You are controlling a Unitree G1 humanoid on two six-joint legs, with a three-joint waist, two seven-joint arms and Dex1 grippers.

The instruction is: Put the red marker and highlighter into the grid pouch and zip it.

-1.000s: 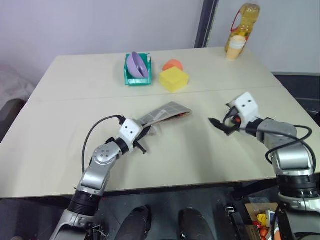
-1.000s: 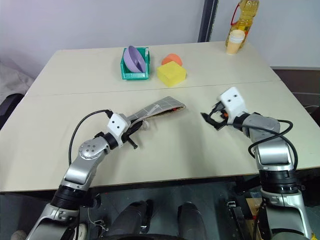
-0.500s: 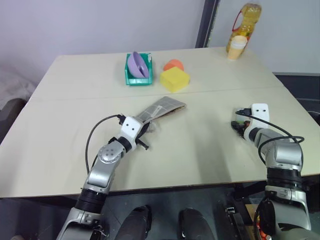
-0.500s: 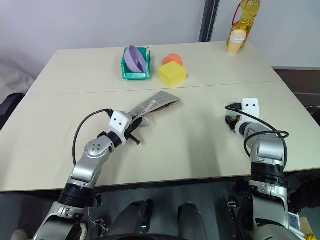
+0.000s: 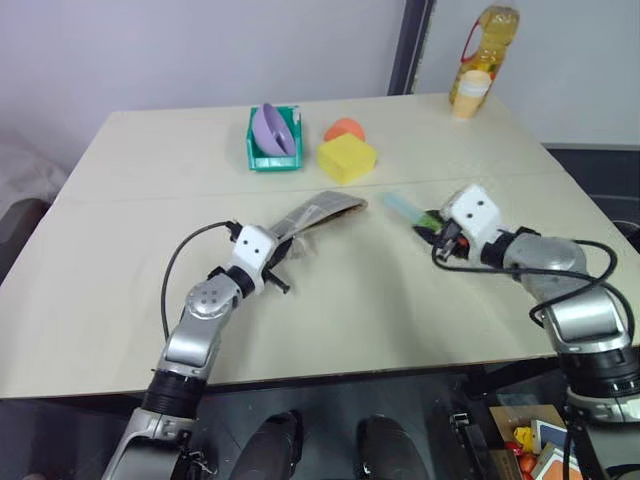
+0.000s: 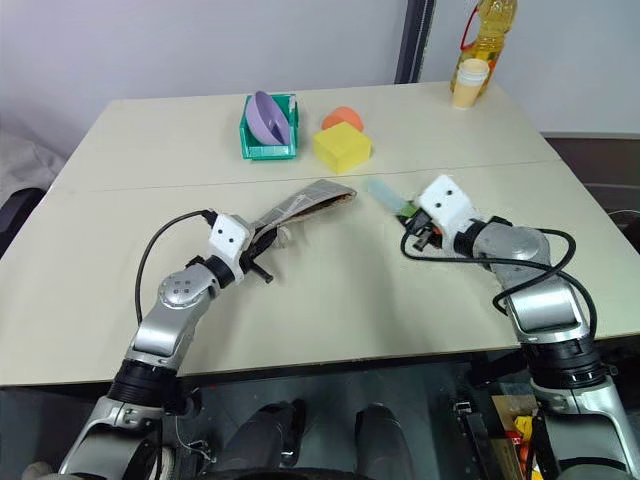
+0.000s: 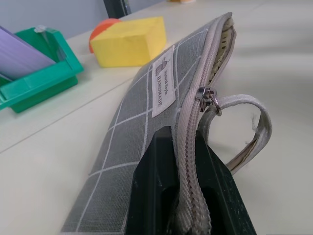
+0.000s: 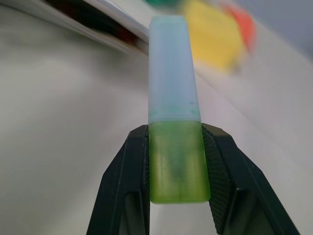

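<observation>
bare tabletop [image 5: 360,300] between left gripper [image 5: 283,268] and right gripper [image 5: 432,232], grid pouch [image 5: 318,212] mouth faces that gap, yellow block [image 5: 347,159], green bin [image 5: 274,140] crowd far side behind pouch

left hand: my left gripper [image 5: 283,262] pinches the near end of the grid pouch [image 5: 318,212], which rises off the table [image 5: 120,250] toward the yellow block [image 5: 347,158].
right hand: my right gripper [image 5: 432,228] grips the highlighter [image 5: 402,207], pale cap pointing at the pouch's far end.
far side: green bin [image 5: 273,150] holding a purple piece [image 5: 274,129]; orange ball [image 5: 344,129]; oil bottle [image 5: 482,48] with a cup [image 5: 470,92] at the corner.
</observation>
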